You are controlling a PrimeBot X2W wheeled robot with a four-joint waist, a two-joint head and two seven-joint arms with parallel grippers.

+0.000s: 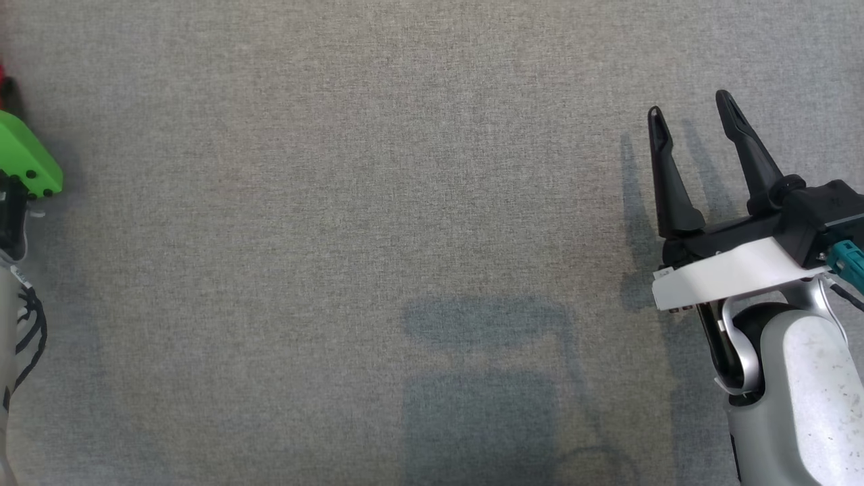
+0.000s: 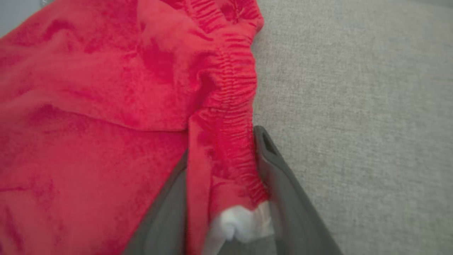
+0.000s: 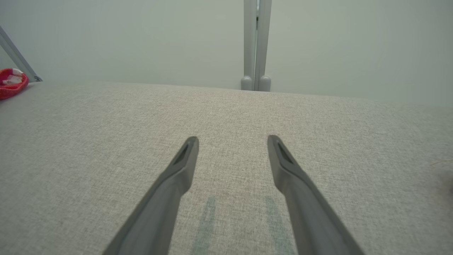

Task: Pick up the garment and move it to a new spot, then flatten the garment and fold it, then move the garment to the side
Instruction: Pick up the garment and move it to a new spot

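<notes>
The red garment [image 2: 88,106] lies with its waistband [image 2: 233,88] running top to bottom of the frame, between the spread fingers [image 2: 283,184] of the left claw [image 2: 223,145]. Whether they grip it I cannot tell. The right claw [image 1: 690,108] gapes empty over the desk [image 1: 337,202].

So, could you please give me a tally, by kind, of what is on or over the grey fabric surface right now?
Red garment with an elastic waistband: 1
End effectors: 2, the left end effector and the right end effector
Total: 3
</notes>
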